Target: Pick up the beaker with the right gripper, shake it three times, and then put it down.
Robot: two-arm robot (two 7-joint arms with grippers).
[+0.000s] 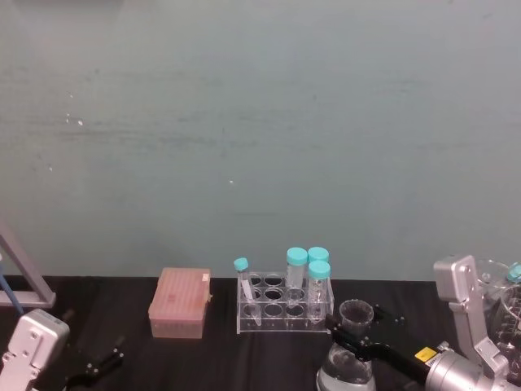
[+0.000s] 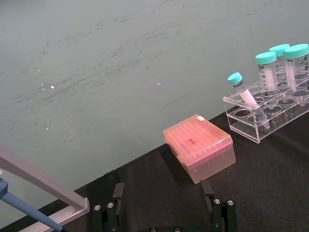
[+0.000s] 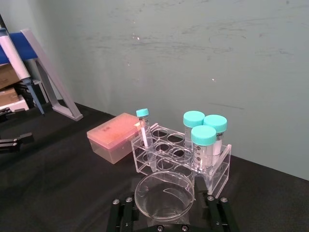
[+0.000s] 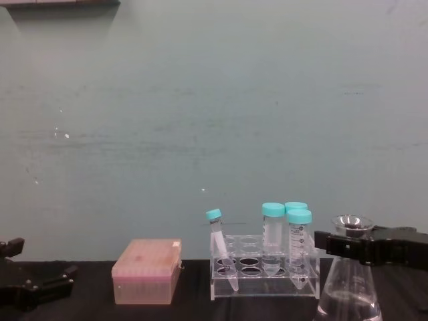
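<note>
- Right claw (image 4: pixel 352 245) is opening around the beaker (image 4: pixel 349 294) at its neck, on the black bench (image 1: pixel 269 350), just right of the tube rack (image 1: pixel 285 305).
- Left claw (image 2: pixel 164 212), spread, sits low left, near the pink box (image 2: pixel 199 147).

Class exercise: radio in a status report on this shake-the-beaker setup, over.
Right gripper opening around the beaker neck. Left gripper parked low left, open. Tube rack sits close beside the beaker; mind it when shaking.

Clear glass beaker (image 4: pixel 349 294) stands upright beside the tube rack (image 4: pixel 264 274)
</note>
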